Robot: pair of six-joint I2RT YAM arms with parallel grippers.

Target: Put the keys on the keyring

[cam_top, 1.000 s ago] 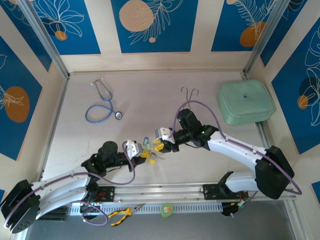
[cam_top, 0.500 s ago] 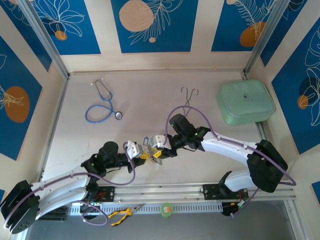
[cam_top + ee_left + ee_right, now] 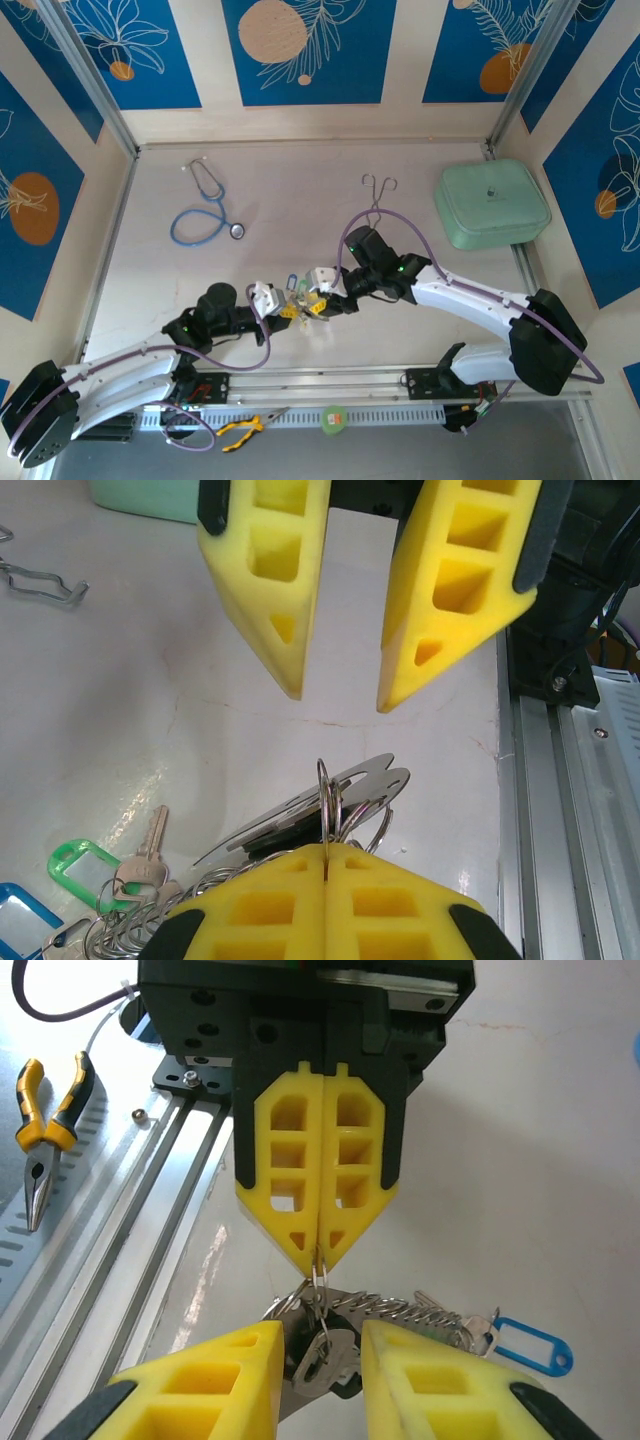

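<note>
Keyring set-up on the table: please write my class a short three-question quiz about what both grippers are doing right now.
1. True or false: the left gripper is shut on the keyring.
2. The right gripper is: A) open, facing the keyring; B) shut on nothing; C) shut on the keyring.
3. Which yellow-handled tool lies beside the rail at the table's near edge?
Key: 1 true; 2 A; 3 pliers.

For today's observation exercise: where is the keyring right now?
The keyring sits low and centre in the left wrist view, pinched by the shut left tool, just below the open right tool.
</note>
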